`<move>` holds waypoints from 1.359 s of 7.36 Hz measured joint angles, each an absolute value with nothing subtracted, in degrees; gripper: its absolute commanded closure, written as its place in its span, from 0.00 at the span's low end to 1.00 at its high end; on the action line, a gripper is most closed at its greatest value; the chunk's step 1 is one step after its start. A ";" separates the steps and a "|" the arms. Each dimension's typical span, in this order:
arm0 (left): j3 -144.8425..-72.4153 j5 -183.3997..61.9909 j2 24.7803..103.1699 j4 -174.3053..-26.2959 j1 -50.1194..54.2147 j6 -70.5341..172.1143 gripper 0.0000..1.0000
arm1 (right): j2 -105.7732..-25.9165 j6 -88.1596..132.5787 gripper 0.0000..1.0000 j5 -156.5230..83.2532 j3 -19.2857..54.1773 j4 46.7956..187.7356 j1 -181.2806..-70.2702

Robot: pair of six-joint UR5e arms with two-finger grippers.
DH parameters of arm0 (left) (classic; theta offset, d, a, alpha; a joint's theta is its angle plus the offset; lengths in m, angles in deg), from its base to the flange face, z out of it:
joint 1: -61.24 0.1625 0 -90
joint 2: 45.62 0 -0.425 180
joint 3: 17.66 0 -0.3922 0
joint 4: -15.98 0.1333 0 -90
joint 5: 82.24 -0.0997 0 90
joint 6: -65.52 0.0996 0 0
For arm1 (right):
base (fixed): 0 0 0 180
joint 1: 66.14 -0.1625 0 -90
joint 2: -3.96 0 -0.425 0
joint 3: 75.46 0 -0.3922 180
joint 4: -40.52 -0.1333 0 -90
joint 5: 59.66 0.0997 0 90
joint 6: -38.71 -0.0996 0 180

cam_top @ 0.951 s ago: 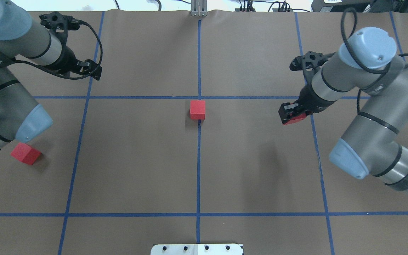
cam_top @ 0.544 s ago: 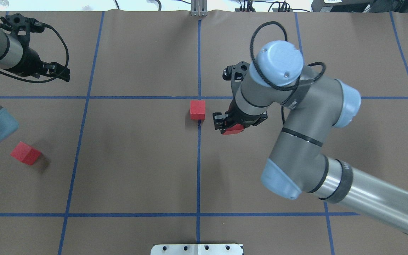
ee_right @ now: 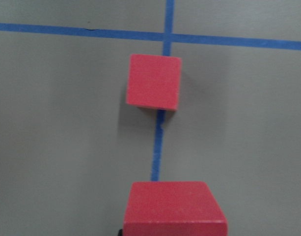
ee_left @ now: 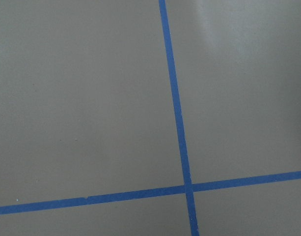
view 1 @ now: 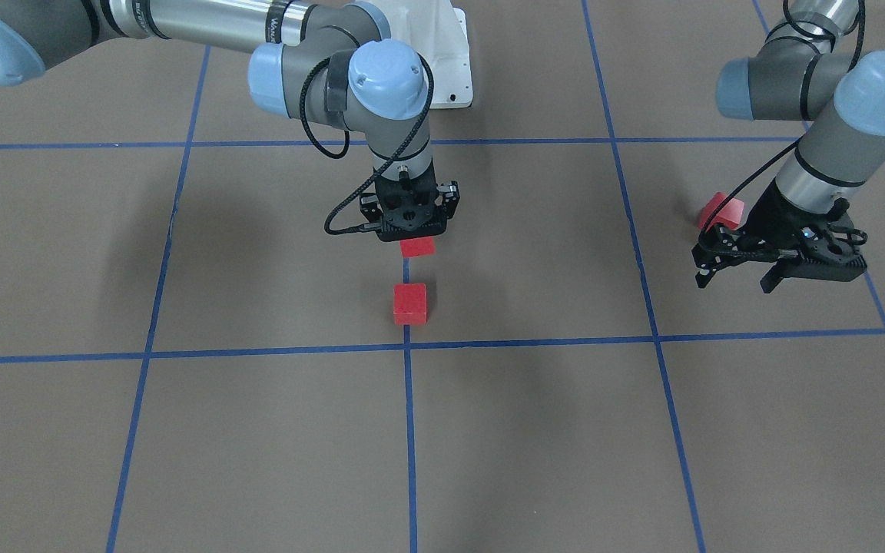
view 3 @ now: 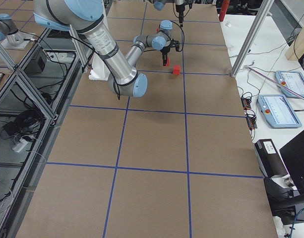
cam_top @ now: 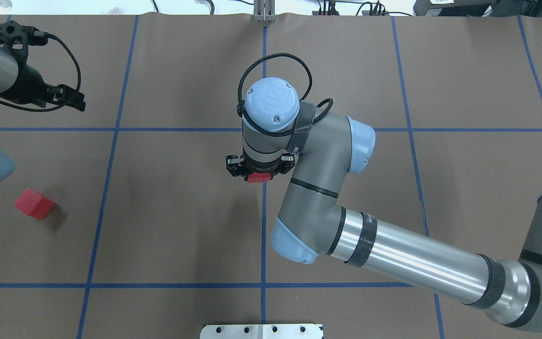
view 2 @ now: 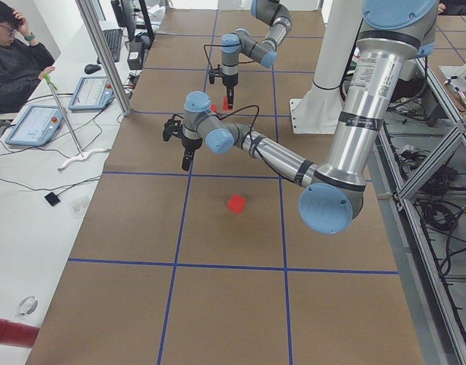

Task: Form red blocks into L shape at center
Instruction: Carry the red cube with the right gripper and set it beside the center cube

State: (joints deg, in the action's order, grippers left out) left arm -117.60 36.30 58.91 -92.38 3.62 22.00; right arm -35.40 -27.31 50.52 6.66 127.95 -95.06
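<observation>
while right gripper [view 1: 412, 232] grips one block [view 1: 417, 246], center block [view 1: 409, 302] lies apart.

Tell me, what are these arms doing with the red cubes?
The right gripper holds one red block close to a second block, which sits by the tape crossing. The third block lies far off on the left arm's side, untouched. The left gripper hangs open and empty.

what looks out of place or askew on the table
One red block lies far out on the robot's left side, turned askew to the blue tape lines, unlike the squared-up block beside the center crossing. Nothing looks damaged.
</observation>
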 measured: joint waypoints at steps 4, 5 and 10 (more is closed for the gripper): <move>-117.84 36.33 59.04 -92.45 3.74 21.85 0.00 | -35.09 -27.33 1.00 50.00 3.04 126.82 -95.21; -117.92 36.33 59.05 -92.45 3.76 21.84 0.00 | -35.08 -27.24 1.00 49.58 2.39 126.75 -95.27; -118.00 36.33 59.06 -92.47 3.77 21.92 0.00 | -34.53 -27.19 1.00 47.32 0.13 124.82 -95.48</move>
State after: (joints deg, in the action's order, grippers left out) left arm -118.00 36.33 59.06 -92.47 3.77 21.92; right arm -34.53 -27.19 47.32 0.13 124.82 -95.48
